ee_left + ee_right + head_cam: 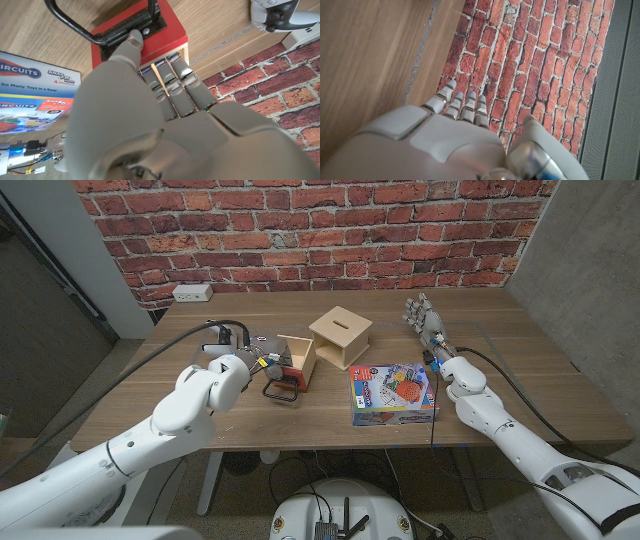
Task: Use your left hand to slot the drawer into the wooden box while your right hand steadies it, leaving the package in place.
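Left hand: the left hand [243,363] grips the red-fronted wooden drawer with a black metal handle [292,366], left of centre in the head view.
Right hand: the right hand [427,323] stands at right, fingers straight and apart, holding nothing.
Box: the pale wooden box with a slot [341,336] sits at centre, just beside the drawer.
Package: the colourful cardboard package [393,393] lies on the brown wooden table [480,308], lower right of the box.
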Controlling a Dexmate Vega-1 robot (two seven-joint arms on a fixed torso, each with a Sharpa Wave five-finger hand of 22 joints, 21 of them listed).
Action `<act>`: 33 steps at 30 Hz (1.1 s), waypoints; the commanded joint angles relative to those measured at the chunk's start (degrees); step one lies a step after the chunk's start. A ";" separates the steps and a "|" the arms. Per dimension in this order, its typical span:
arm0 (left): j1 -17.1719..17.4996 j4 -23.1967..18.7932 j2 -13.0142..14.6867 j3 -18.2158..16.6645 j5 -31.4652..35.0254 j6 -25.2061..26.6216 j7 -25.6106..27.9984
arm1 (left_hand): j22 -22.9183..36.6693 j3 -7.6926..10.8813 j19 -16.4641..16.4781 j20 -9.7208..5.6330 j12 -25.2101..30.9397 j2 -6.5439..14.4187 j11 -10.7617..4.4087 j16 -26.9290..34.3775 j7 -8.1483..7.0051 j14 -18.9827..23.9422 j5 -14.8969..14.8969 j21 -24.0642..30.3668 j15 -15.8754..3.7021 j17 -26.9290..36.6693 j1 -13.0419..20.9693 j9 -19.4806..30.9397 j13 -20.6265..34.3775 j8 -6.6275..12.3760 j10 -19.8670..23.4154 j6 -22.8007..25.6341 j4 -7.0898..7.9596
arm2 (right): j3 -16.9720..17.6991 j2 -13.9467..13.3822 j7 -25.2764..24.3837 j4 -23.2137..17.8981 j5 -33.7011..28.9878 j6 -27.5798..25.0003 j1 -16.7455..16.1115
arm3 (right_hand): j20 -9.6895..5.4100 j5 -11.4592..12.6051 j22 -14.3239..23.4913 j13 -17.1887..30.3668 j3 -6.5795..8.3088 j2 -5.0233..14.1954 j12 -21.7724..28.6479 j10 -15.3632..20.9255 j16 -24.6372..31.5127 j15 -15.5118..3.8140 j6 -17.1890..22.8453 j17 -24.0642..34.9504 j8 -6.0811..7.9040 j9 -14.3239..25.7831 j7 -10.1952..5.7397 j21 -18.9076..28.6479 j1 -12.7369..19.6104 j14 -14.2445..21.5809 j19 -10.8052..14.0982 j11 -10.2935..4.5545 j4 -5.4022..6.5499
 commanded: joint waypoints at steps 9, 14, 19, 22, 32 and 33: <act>-3.07 1.50 3.24 -0.50 -8.56 -7.28 0.82 | 0.04 -0.27 -0.66 -3.99 -0.35 1.53 -0.20 -0.35 -0.10 0.14 0.23 -0.17 -3.46 0.15 0.57 0.23 0.33 -0.16 0.24 0.80 -0.01 | -0.07 -2.76 -0.86 -4.77 -1.59 -1.36 -1.17 | -0.56 0.26 0.13 0.06 0.49 1.93 0.13 0.06 0.48 -2.06 0.48 -0.08 0.25 0.07 -0.03 0.23 -0.12 0.34 0.47 -0.15 -0.06; -4.17 2.12 3.83 -0.34 -9.87 -9.11 0.27 | 0.04 -0.34 -0.75 -3.99 -0.28 1.59 -0.31 -0.39 -0.15 0.13 0.24 -0.21 -3.44 0.15 0.56 0.24 0.36 -0.18 0.61 0.97 0.00 | 0.00 -3.64 -1.22 -6.12 -2.04 -1.82 -1.75 | -0.54 0.26 0.13 0.06 0.51 1.92 0.14 0.08 0.49 -2.08 0.44 -0.12 0.22 0.07 -0.03 0.23 -0.12 0.35 0.48 -0.15 -0.05; -5.51 2.77 4.27 0.04 -11.02 -11.23 -0.66 | 0.05 -0.47 -0.92 -4.00 -0.47 1.49 -0.25 -0.61 -0.16 -0.28 0.23 -0.29 -3.42 0.09 0.53 0.26 0.40 -0.27 0.38 0.98 -0.03 | -0.26 -4.94 -1.09 -7.58 -2.99 -2.53 -2.07 | -0.61 0.27 0.13 0.05 0.53 1.92 0.13 0.07 0.49 -2.08 0.42 -0.18 0.21 0.07 -0.03 0.23 -0.11 0.33 0.48 -0.17 -0.04; -5.83 2.99 4.64 -0.01 -11.54 -12.16 -0.76 | 0.04 -0.49 -1.12 -4.03 -0.47 1.51 -0.21 -0.68 -0.01 -0.45 0.24 -0.38 -3.43 0.07 0.52 0.27 0.41 -0.21 0.46 1.21 -0.02 | -0.38 -5.45 -1.05 -8.15 -3.46 -2.69 -2.17 | -0.68 0.27 0.13 0.05 0.55 1.92 0.14 0.07 0.50 -2.06 0.45 -0.22 0.21 0.07 -0.04 0.21 -0.11 0.36 0.45 -0.17 -0.04; -7.80 4.33 4.98 0.50 -12.52 -15.36 -1.93 | 0.04 -0.54 -1.33 -4.01 -0.46 1.68 -0.13 -0.65 -0.14 -0.49 0.26 -0.47 -3.44 0.10 0.49 0.29 0.45 -0.19 0.65 1.47 0.04 | -0.96 -7.81 -0.83 -11.11 -5.76 -3.69 -2.42 | -0.97 0.28 0.12 0.05 0.62 1.88 0.12 0.04 0.42 -2.37 0.38 -0.36 0.16 0.06 -0.15 0.13 -0.05 0.11 0.26 -0.19 -0.07; -7.89 4.44 4.83 0.49 -12.62 -15.41 -1.91 | 0.04 -0.54 -1.34 -4.01 -0.48 1.68 -0.12 -0.65 -0.14 -0.49 0.26 -0.48 -3.44 0.10 0.49 0.29 0.45 -0.20 0.62 1.46 0.04 | -1.09 -8.13 -0.88 -11.49 -6.24 -3.85 -2.37 | -1.01 0.28 0.12 0.05 0.64 1.88 0.13 0.06 0.41 -2.44 0.36 -0.38 0.15 0.06 -0.16 0.13 -0.04 0.09 0.25 -0.19 -0.08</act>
